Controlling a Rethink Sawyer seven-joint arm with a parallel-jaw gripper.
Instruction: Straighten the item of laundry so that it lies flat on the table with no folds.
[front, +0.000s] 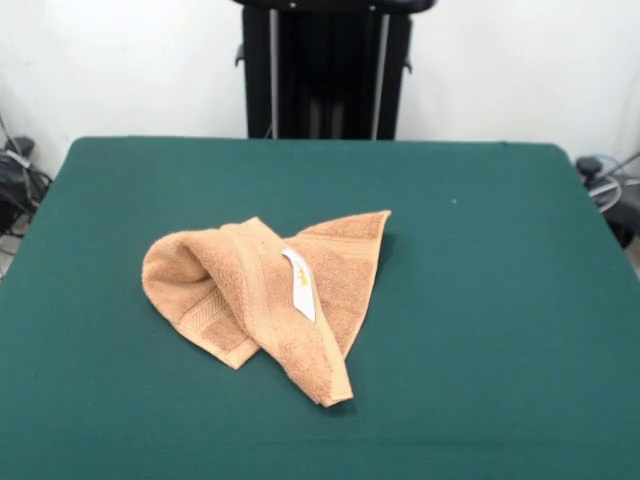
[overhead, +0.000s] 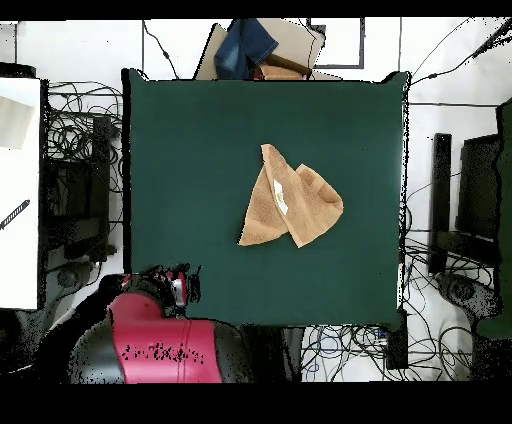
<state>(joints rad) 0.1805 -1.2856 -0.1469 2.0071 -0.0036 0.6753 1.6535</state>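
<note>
The orange-tan towel (front: 250, 290) lies crumpled a little left of the middle of the green table (front: 480, 250). It is folded over itself into a rough triangle, with one long fold running to a point at the near side. Its white label (front: 300, 285) faces up on that fold. In the overhead view the towel (overhead: 300, 212) lies right of the table's (overhead: 190, 150) centre, with the label (overhead: 280, 192) showing. The red arm (overhead: 150, 340) is drawn back at the table's bottom-left corner. Its dark end, which seems to be the gripper (overhead: 182, 285), hangs at the table's edge, far from the towel.
The robot's black pedestal (front: 325, 70) stands behind the table's far edge. Cables lie on the floor on both sides (overhead: 75, 130). A blue shape on a brown box (overhead: 255, 45) sits beyond the table's top edge. A white surface (overhead: 20, 190) stands at the left.
</note>
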